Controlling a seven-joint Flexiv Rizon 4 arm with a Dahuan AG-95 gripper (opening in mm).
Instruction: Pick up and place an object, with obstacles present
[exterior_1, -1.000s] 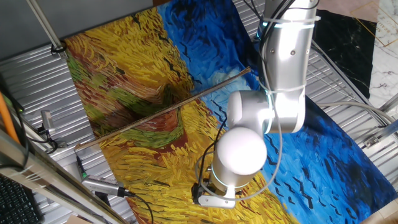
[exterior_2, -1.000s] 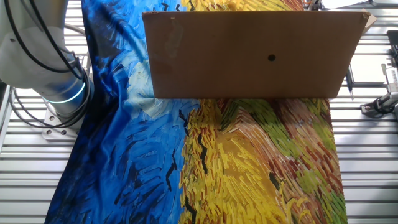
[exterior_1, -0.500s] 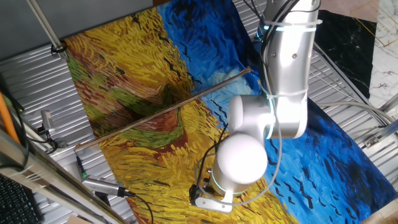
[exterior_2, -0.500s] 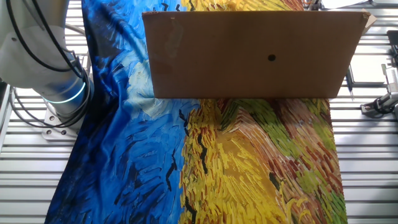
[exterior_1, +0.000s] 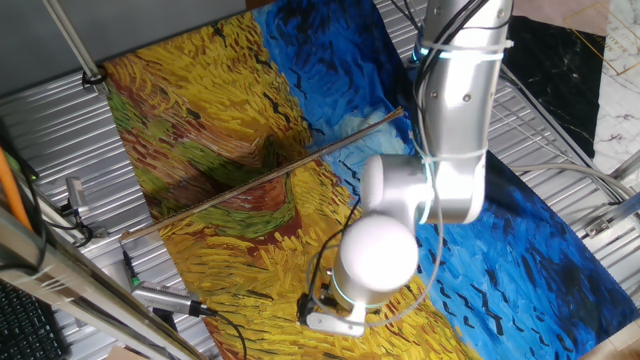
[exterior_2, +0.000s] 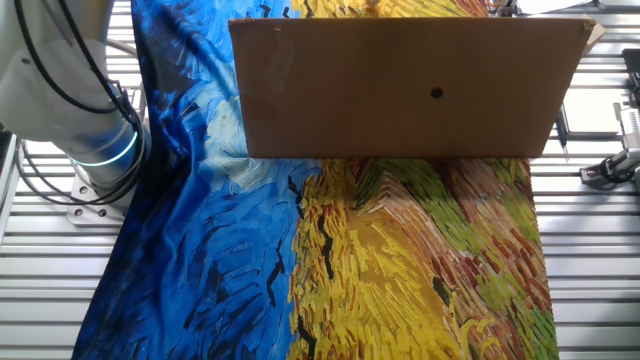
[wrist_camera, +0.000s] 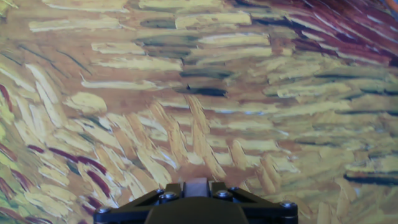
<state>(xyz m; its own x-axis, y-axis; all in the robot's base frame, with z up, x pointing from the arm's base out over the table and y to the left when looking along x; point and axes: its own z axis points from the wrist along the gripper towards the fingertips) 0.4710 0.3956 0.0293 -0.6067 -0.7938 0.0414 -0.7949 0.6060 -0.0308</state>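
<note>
Beneath the arm (exterior_1: 445, 130), hand's grip state untellable; tan piece nowhere visible on cloth (wrist_camera: 186, 124).

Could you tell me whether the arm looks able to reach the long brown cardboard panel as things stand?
Probably yes. The cardboard panel stands uncovered across the cloth, with nothing seen between it and the arm, whose lower end hangs over the yellow part just beside it.

Pincer (wrist_camera: 195, 186) fingertips cut off; object unseen.
</note>
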